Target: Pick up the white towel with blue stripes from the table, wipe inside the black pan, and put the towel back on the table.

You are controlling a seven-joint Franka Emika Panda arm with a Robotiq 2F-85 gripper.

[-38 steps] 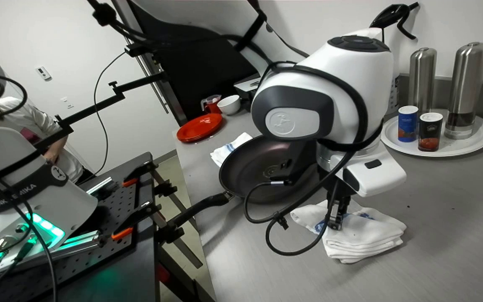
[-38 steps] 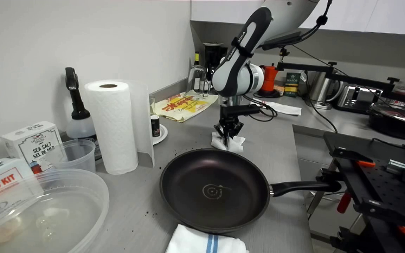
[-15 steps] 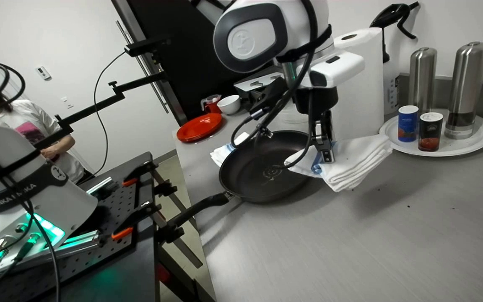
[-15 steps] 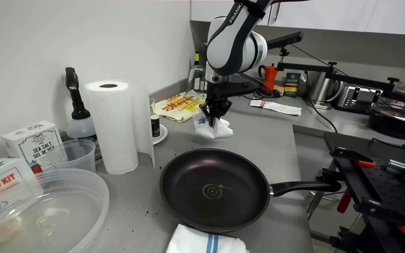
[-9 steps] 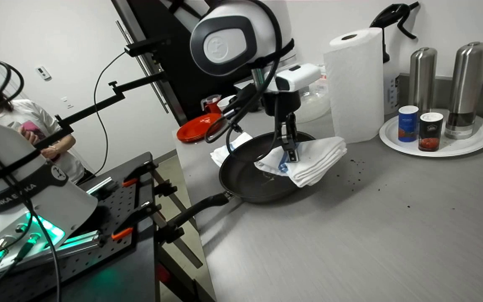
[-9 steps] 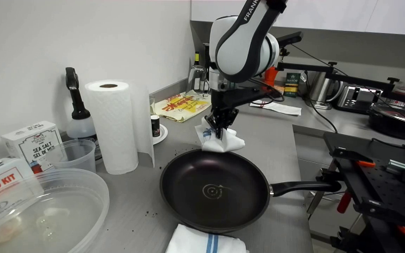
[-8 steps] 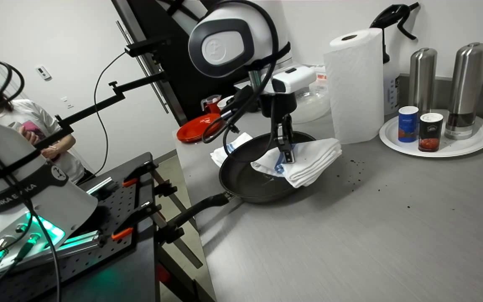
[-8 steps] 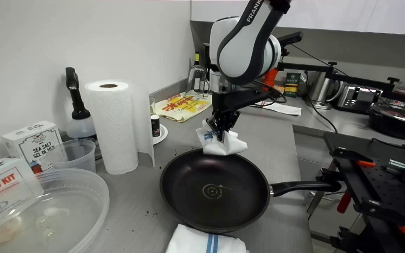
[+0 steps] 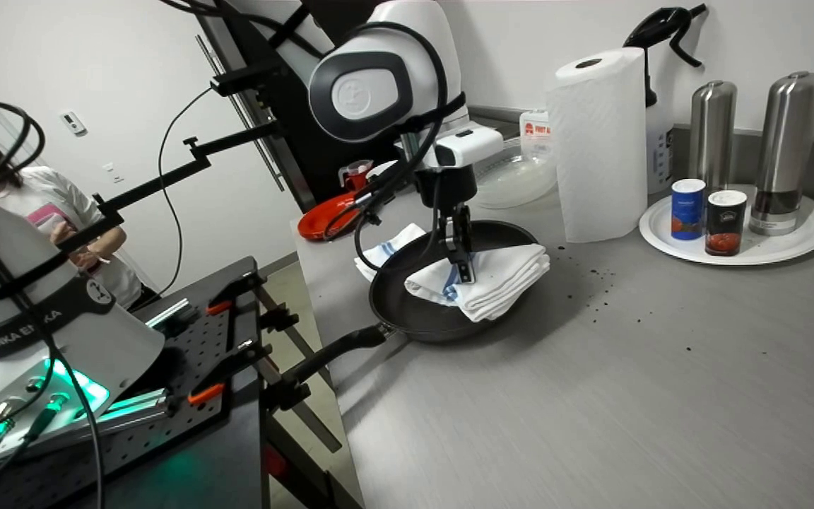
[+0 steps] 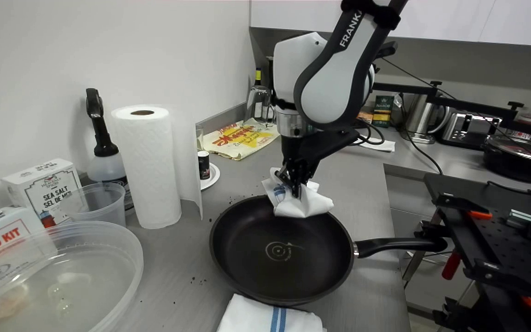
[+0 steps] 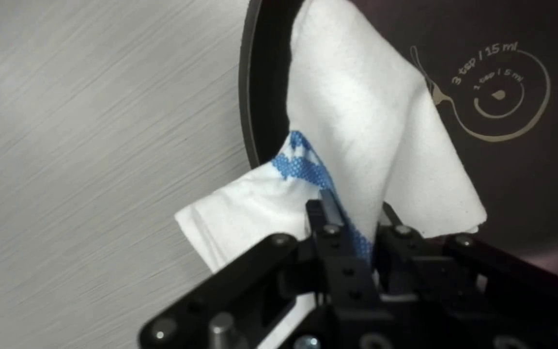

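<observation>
My gripper [image 9: 465, 276] is shut on a folded white towel with blue stripes [image 9: 506, 276], pinching it near its striped part. In an exterior view the towel [image 10: 304, 206] is over the far rim of the black pan [image 10: 279, 276], with its lower edge over the pan's inside. In the wrist view the towel [image 11: 351, 87] fans out on both sides of the gripper [image 11: 356, 204]. One part lies over the pan [image 11: 502, 169] and one corner sticks out over the counter. I cannot tell whether the towel touches the pan.
A second white towel with blue stripes [image 10: 251, 318] lies against the pan's other side. The pan handle [image 10: 399, 244] points toward the counter edge. A paper towel roll [image 10: 148, 170], a clear plastic tub [image 10: 129, 258] and a white plate with shakers [image 9: 803, 247] stand nearby. Dark crumbs [image 9: 601, 286] lie beside the pan.
My gripper has lifted the towel off the counter and carried it to the pan. In the last half second it has moved further over the pan and a little lower.
</observation>
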